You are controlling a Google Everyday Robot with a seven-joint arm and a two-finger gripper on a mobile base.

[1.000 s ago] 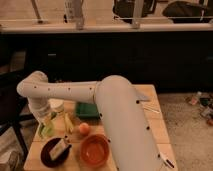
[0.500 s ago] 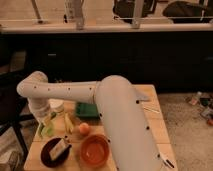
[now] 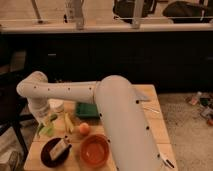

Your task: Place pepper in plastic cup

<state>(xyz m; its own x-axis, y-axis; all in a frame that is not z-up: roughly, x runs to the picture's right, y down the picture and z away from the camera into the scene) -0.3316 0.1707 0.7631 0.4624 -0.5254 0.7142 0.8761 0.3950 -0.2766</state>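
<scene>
Where dark cabinets point(image 3: 125, 60) loom: wood table point(image 3: 155, 117), gripper point(image 3: 44, 122) at left edge.

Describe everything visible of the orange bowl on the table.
The orange bowl is round, shallow-walled and glossy, plastic or glazed by its look, upright near the front edge of the wooden table. Nothing shows inside it. A dark bowl sits just to its left, a small orange fruit behind it; the white arm passes to its right. The gripper hangs farther left, by the pale green plastic cup.
</scene>
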